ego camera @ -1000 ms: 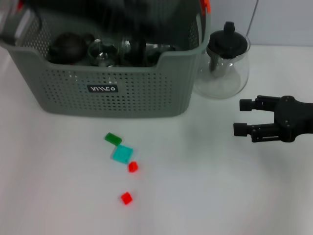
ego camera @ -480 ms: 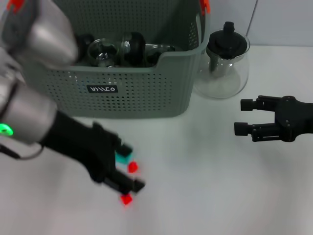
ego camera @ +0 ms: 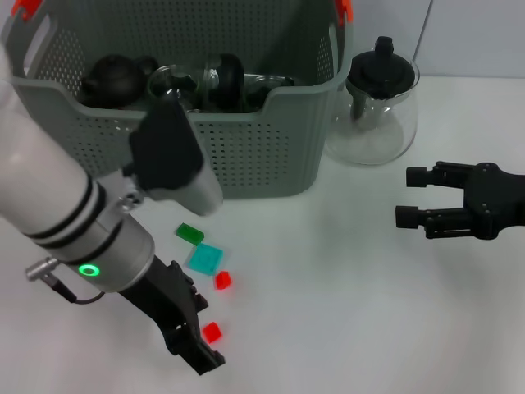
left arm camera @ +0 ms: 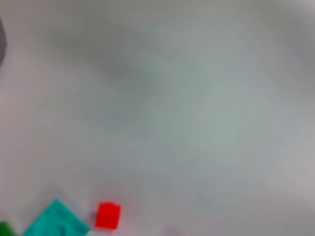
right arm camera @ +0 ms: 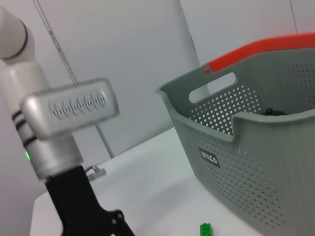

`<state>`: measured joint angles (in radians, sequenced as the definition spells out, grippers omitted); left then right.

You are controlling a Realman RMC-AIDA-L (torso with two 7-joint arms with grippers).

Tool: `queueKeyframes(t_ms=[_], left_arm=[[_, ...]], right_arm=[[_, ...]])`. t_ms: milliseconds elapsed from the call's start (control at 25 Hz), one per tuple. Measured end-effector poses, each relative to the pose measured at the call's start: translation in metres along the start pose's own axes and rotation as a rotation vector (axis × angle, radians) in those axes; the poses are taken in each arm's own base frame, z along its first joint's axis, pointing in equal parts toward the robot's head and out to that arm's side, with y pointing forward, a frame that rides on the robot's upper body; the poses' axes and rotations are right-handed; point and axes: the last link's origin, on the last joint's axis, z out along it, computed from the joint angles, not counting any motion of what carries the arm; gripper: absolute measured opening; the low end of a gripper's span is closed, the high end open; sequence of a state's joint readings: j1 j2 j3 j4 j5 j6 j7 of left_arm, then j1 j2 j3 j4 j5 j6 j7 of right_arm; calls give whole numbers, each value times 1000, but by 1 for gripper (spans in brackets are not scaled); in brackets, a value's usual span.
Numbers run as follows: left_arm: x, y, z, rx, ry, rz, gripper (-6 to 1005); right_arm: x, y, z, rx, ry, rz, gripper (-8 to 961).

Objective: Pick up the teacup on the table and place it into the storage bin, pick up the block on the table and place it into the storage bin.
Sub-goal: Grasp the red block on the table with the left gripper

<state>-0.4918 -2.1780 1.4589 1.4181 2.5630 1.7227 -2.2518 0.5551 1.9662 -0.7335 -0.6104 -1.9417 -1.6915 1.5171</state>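
Observation:
The grey-green storage bin (ego camera: 246,156) stands at the back left, also seen in the right wrist view (right arm camera: 266,167). A glass teacup (ego camera: 170,82) lies inside it among dark tea ware. On the table in front lie a green block (ego camera: 189,233), a teal block (ego camera: 204,258) and two red blocks (ego camera: 222,280) (ego camera: 212,332). My left gripper (ego camera: 199,345) is low over the table, right beside the nearer red block. The left wrist view shows a red block (left arm camera: 108,215) and the teal block (left arm camera: 56,222). My right gripper (ego camera: 410,197) hovers open and empty at the right.
A glass teapot (ego camera: 376,111) with a black lid stands right of the bin, behind my right gripper. The bin has orange handle clips (ego camera: 344,10). My left arm (ego camera: 74,222) covers the table's front left.
My left arm came down from over the bin to the blocks, then drew toward the front, uncovering the green block. The right arm has barely moved.

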Motion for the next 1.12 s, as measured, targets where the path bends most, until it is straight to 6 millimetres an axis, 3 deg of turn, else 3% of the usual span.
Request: queueKeyframes(t_ms=[200, 1000, 1120], left_arm=[[2, -7, 14, 52, -35, 33, 844], [7, -7, 30, 83, -58, 167, 841], [6, -8, 31, 85, -63, 201, 800]], right_arm=[[0, 0, -1, 2, -2, 6, 945], [0, 0, -1, 6, -8, 2, 944], [0, 0, -1, 6, -8, 2, 944]])
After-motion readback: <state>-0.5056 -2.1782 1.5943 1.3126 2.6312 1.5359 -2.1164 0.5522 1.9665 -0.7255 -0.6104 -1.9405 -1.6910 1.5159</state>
